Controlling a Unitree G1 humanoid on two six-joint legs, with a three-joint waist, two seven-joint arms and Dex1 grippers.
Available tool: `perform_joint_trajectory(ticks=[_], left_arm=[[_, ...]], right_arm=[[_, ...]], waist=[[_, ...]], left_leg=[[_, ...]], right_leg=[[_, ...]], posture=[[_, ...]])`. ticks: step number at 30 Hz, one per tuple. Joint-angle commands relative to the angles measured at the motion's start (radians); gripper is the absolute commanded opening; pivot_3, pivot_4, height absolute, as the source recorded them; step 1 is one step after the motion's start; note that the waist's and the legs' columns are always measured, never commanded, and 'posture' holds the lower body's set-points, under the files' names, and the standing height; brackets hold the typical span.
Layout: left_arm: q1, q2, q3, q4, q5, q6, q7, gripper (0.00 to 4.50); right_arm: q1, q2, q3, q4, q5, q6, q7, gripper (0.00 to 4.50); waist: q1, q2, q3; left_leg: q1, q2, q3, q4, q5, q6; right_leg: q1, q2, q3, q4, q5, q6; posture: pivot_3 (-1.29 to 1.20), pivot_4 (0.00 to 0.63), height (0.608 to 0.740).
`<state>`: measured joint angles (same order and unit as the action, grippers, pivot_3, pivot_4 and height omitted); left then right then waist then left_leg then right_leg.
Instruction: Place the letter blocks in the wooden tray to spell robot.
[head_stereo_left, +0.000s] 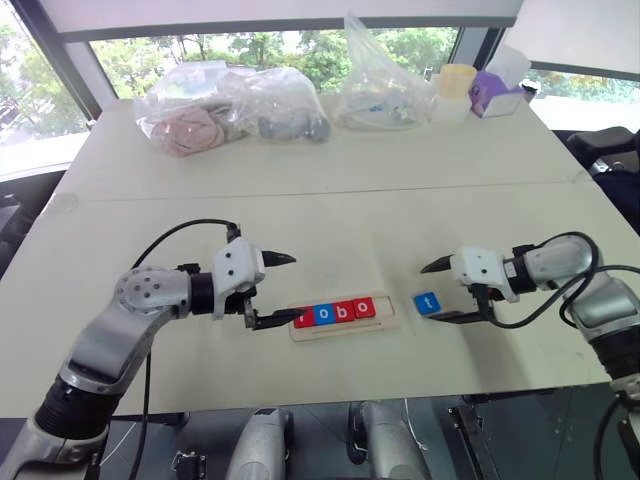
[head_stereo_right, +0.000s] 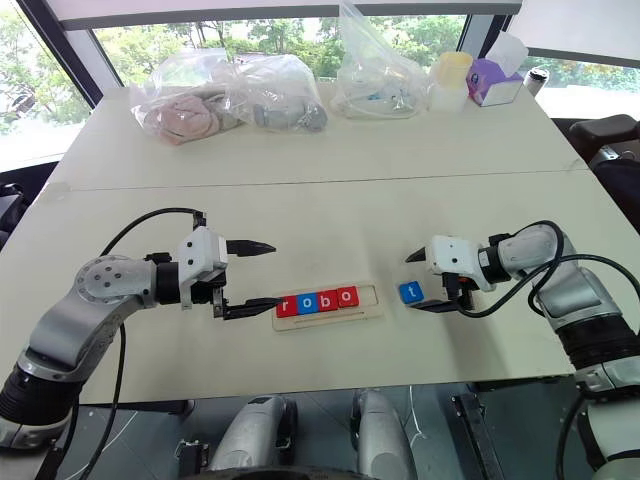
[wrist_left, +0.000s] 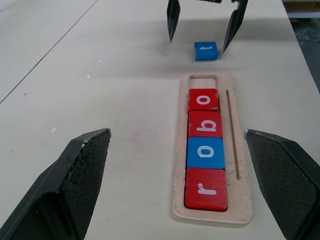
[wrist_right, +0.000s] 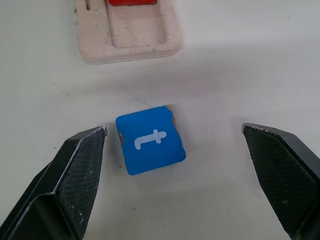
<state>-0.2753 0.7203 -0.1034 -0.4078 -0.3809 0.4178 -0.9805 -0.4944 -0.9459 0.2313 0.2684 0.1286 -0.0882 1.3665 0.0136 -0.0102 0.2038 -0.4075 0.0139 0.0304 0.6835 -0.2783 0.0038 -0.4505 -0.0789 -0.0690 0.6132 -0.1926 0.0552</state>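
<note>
Head views: the wooden tray (head_stereo_left: 345, 325) lies on the pale surface (head_stereo_left: 330, 215) between the two arms. Four letter blocks (head_stereo_left: 335, 312) sit in its slot reading r, o, b, o, in red, blue, red, red. The slot's last place, at the end nearer the right arm, is bare. The blue t block (head_stereo_left: 427, 303) lies flat on the surface just beside that end, apart from the tray. The right gripper (head_stereo_left: 448, 292) reaches in from the robot's right with its fingers spread, one above and one low beside the t block, apparently lined up to take it. The left gripper (head_stereo_left: 274, 290) holds near the tray's r end, fingers spread and empty; it seems parked there, possibly to steady the tray. Clear bags (head_stereo_left: 232, 106) and a tissue box (head_stereo_left: 497, 97) stand well apart at the far edge.

Left wrist view: the four placed blocks sit square in the slot, and the open place lies beyond the second o, facing the t block.

Right wrist view: the t block (wrist_right: 150, 139) lies between the spread fingers (wrist_right: 75, 175), touching neither and turned slightly askew. The tray's vacant end is near, just ahead. Judgement: four of five placed; the remaining step is the pickup of t.
</note>
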Motion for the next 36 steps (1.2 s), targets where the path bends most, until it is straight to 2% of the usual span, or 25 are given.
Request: perform_joint_trajectory(ticks=[1,13,16,21,28,32,36], left_arm=[[0.000,0.011,0.020,-0.035,-0.008,0.002,0.003,4.50],[0.005,0.016,0.027,-0.046,-0.013,0.009,0.009,4.50],[0.009,0.017,0.028,-0.049,-0.012,0.009,0.011,4.50],[0.013,0.019,0.030,-0.052,-0.013,0.009,0.013,4.50],[0.010,0.015,0.026,-0.051,-0.009,0.007,0.016,4.50],[0.009,0.015,0.024,-0.048,-0.009,0.003,0.015,4.50],[0.001,0.009,0.014,-0.041,-0.006,-0.001,0.013,4.50]], right_arm=[[-0.018,0.001,0.000,0.023,-0.032,-0.043,0.026,4.47],[-0.029,0.036,-0.001,0.058,-0.055,-0.056,0.056,4.47],[-0.031,0.041,0.002,0.056,-0.058,-0.052,0.060,3.69],[-0.029,0.054,-0.003,0.024,-0.044,-0.014,0.072,1.12],[-0.007,0.044,-0.028,-0.078,-0.015,0.083,0.073,1.12],[-0.016,0.031,-0.049,-0.227,0.036,0.215,0.080,1.12],[-0.044,0.047,-0.025,-0.293,0.047,0.307,0.079,1.12]], waist=[[0.000,0.000,0.000],[-0.001,0.000,0.000],[-0.001,0.000,0.000],[-0.002,0.000,0.000],[-0.001,0.000,0.000],[-0.001,0.000,0.000],[-0.001,0.000,0.000]], left_leg=[[0.000,0.000,0.000,0.000,0.000,0.000],[0.007,0.000,0.000,0.000,0.000,0.000],[0.009,0.000,0.000,0.000,0.000,0.000],[0.010,0.000,0.000,0.000,0.000,0.000],[0.011,0.001,0.000,0.000,0.000,0.000],[0.011,0.001,0.000,0.000,0.000,0.000],[0.011,0.001,0.000,0.000,0.000,0.000]], right_leg=[[0.000,0.000,0.000,0.000,0.000,0.000],[0.007,0.000,0.000,0.000,-0.001,0.000],[0.008,0.000,0.000,0.000,-0.001,0.000],[0.008,0.000,0.001,0.001,0.000,0.000],[0.009,0.000,0.001,0.002,-0.001,0.000],[0.009,0.000,0.002,0.002,-0.001,0.000],[0.009,0.000,0.002,0.002,-0.001,0.002]], posture=[[0.00,0.150,0.740],[0.00,0.150,0.740],[0.00,0.150,0.740],[0.00,0.150,0.740],[0.00,0.150,0.740],[0.00,0.150,0.740],[0.00,0.150,0.740]])
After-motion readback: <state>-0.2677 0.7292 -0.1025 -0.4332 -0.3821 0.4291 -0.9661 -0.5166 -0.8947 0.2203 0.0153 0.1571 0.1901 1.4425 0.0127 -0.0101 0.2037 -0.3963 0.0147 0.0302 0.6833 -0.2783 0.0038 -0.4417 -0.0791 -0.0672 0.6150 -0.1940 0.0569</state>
